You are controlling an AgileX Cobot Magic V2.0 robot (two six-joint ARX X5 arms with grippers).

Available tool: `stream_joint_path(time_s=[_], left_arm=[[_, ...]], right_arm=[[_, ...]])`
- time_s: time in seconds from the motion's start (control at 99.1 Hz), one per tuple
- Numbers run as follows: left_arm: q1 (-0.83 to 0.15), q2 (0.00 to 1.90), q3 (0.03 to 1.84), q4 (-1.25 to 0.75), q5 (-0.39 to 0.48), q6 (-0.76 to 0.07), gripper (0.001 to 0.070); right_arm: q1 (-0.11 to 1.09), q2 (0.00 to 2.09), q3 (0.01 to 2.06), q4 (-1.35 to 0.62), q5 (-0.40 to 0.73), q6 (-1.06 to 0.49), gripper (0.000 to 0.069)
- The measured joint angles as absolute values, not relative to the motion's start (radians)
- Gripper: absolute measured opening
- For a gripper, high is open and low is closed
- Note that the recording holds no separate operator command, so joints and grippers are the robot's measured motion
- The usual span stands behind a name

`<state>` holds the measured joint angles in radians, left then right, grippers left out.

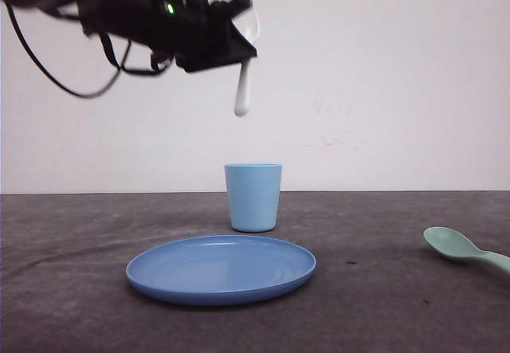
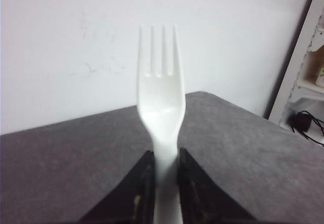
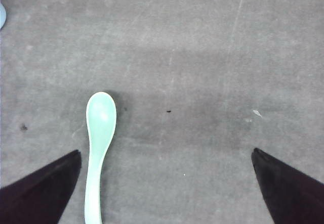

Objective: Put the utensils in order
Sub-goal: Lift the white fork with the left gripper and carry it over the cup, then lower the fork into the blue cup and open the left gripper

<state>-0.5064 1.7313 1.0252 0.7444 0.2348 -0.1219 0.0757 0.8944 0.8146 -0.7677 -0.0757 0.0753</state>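
Mint-green spoon [image 3: 99,148] on grey table [image 3: 212,57]; pincer [image 3: 164,183] wide apart

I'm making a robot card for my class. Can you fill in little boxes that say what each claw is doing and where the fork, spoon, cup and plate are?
left claw: shut on the fork, held high in the air
fork: white, four tines, handle pinched between the fingers, above the cup
right claw: open, hovering over the table
spoon: mint green, lying flat on the table between the right claw's fingers, closer to one of them
cup: light blue, upright, behind the plate
plate: blue, round, on the table
table: dark grey
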Motion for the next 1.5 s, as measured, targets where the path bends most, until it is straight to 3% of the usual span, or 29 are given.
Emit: stream_joint_path(time_s=[0.202,0.726,1.039,1.281,1.503], left_arm=[[-0.506,1.885,1.025,0.898,0.235,-0.092,0.0039],[-0.506,1.996,1.029,0.892,0.235,-0.077,0.0046],[-0.506,1.996,1.029,0.895,0.235,-0.073,0.0263],[-0.506,1.964,1.029,0.851,0.258,-0.11,0.0277],[-0.496,1.725,1.03,0.691,0.26,-0.119,0.0277]], right_arm=[[0.076,0.894,0.815,-0.768,-0.076,0.075,0.068],[0.076,0.894,0.815,-0.768,-0.076,0.078,0.068],[0.076,0.894,0.815,-0.767,-0.076,0.078,0.068],[0.076,0.894,0.815,-0.753,-0.077,0.078,0.068],[0.099,0.906,0.815,-0.753,-0.077,0.082,0.068]])
